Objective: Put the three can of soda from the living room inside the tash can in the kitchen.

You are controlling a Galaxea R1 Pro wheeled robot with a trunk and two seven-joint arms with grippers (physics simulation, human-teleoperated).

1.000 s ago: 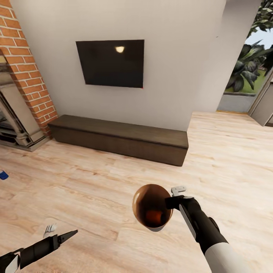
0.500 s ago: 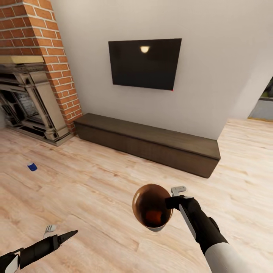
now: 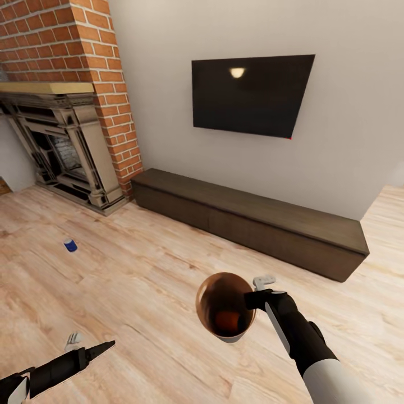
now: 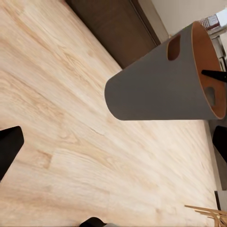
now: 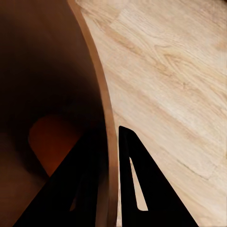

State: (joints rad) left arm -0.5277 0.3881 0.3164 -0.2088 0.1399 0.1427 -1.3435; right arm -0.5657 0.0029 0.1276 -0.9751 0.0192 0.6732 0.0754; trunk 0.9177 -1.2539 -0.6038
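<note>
My right gripper [image 3: 251, 299] is shut on the rim of the tash can [image 3: 223, 306], which it holds up off the wood floor. The bin is pale grey outside [image 4: 161, 87] and glossy brown inside. In the right wrist view one finger is inside the wall and one outside [image 5: 111, 175]. An orange can of soda [image 3: 227, 321] lies at the bin's bottom [image 5: 52, 146]. A dark blue can of soda [image 3: 69, 245] stands on the floor at the left, in front of the fireplace. My left gripper [image 3: 90, 343] hangs low at the left, open and holding nothing.
This is the living room: a long low dark bench [image 3: 252, 221] runs along the white wall under a wall TV [image 3: 249, 95]. A brick-topped ornate fireplace [image 3: 62, 146] stands at the left. Bare wood floor [image 3: 146, 292] lies between me and them.
The camera has turned left, so the bench, TV and fireplace slid right in the picture and the blue can came further in. Both arms and the bin keep their places in the view.
</note>
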